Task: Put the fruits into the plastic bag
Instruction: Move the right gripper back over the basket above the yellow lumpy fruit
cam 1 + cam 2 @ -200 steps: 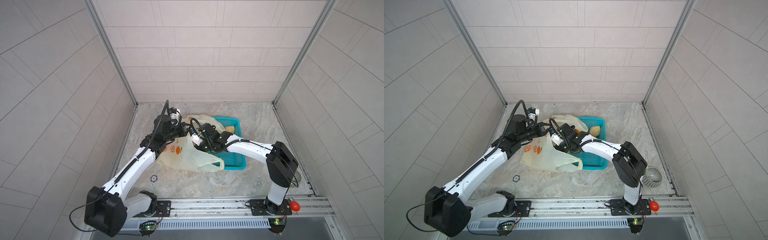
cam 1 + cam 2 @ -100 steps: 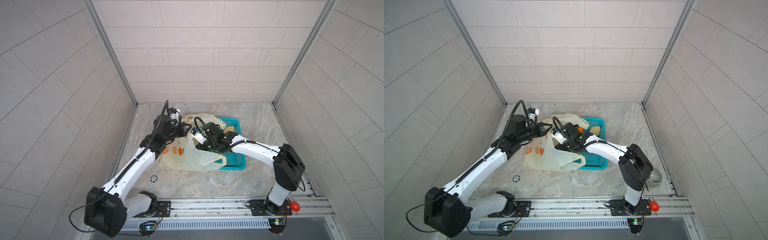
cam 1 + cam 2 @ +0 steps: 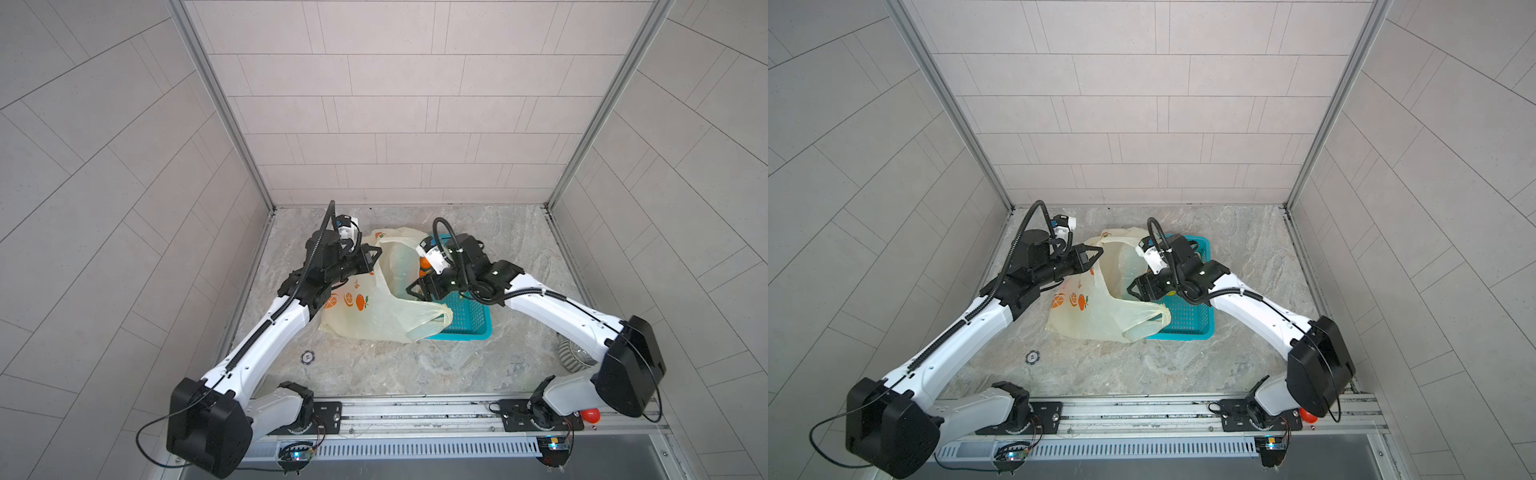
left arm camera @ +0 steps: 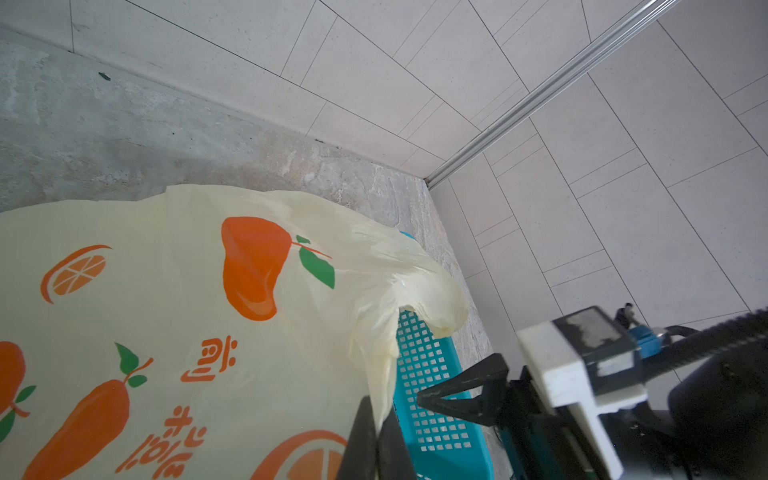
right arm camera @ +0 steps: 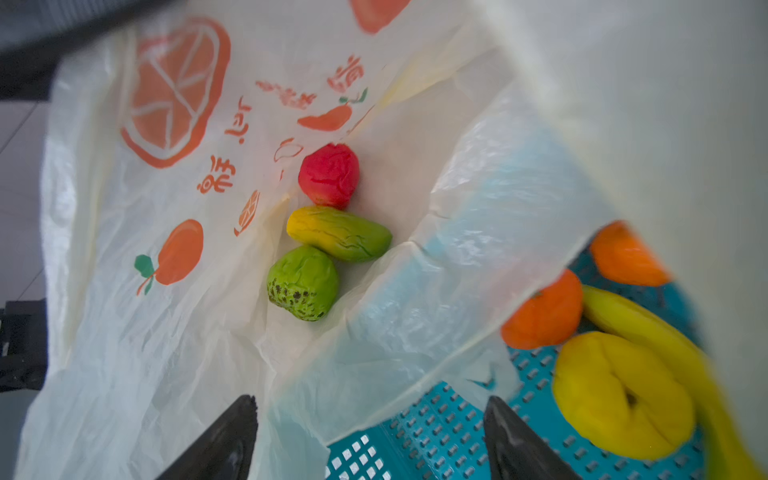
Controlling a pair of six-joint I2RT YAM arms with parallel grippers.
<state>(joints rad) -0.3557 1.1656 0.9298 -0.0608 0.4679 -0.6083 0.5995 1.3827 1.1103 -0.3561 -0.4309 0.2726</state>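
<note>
The bag (image 3: pixel 374 316) hides much of the basket (image 3: pixel 467 322).

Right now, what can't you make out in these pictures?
- Both top views: the bagged fruits, veiled by the plastic bag film; only the right wrist view shows them.
- Both top views: what lies in the basket, mostly under the right gripper and arm.
- Right wrist view: the banana, blurred and cut by the edge.
- Both top views: floor disc, too small to identify.

In both top views the left arm reaches up from lower left, left tool (image 3: pixel 375 254) pinched shut on the plastic bag (image 3: pixel 374 316). The right arm extends from lower right toward centre, right tool (image 3: pixel 415 289) jaws spread wide.
</note>
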